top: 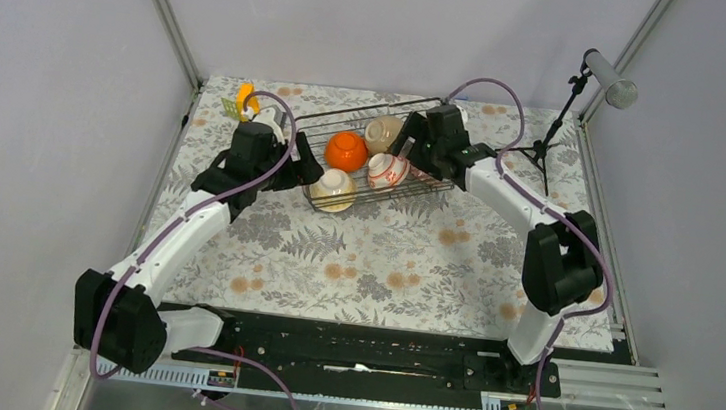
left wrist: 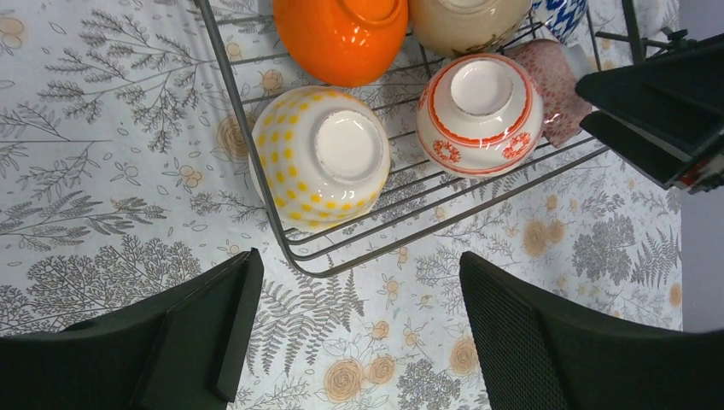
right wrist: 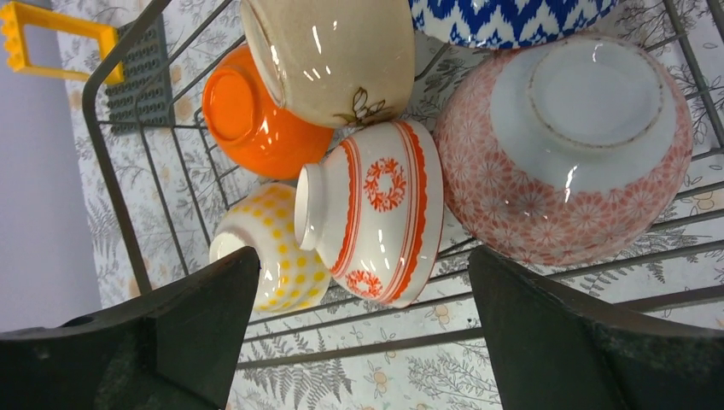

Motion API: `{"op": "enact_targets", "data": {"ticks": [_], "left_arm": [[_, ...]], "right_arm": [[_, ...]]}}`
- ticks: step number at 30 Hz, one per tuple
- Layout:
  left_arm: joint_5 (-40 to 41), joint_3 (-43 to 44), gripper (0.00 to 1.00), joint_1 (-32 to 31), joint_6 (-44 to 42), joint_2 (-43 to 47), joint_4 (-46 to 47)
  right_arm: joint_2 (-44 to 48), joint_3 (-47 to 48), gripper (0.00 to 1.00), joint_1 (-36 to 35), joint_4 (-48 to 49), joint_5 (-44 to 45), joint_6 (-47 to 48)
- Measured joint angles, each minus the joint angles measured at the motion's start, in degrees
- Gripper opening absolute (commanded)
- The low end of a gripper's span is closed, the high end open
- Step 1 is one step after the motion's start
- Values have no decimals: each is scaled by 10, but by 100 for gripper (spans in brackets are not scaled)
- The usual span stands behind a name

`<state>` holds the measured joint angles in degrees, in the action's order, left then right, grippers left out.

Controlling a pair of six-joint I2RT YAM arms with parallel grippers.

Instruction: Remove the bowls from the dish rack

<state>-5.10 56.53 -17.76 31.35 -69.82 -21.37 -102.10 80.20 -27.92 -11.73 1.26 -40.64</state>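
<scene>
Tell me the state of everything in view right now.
Rack: holding six bowls.
Orange bowl: upside down.
Beige bowl: on its side.
Dotted bowl: upside down.
Red-lined bowl: upside down.
Pink bowl: upside down.
Blue bowl: orientation unclear.
Left gripper: jaws open, empty.
Right gripper: jaws open, empty.

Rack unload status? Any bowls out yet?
Done: nothing. All six sit in the dish rack: orange bowl, beige bowl, blue zigzag bowl, red-lined bowl, pink bowl, yellow-dotted bowl. In hand: nothing held. The left gripper is open near the yellow-dotted bowl, and the right gripper is open facing the red-lined bowl. Left: all six.
</scene>
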Motion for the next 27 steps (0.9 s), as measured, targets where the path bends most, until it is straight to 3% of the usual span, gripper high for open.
{"op": "enact_targets", "data": {"ticks": [13,27], "left_arm": [[2,0,90,0,-29,37,5],[-7,0,89,0,-42,32,5]], "right_arm": [[-82,99,100,-38,-66,70,-2],[-99,118,100,-52,-122,118,5]]}}
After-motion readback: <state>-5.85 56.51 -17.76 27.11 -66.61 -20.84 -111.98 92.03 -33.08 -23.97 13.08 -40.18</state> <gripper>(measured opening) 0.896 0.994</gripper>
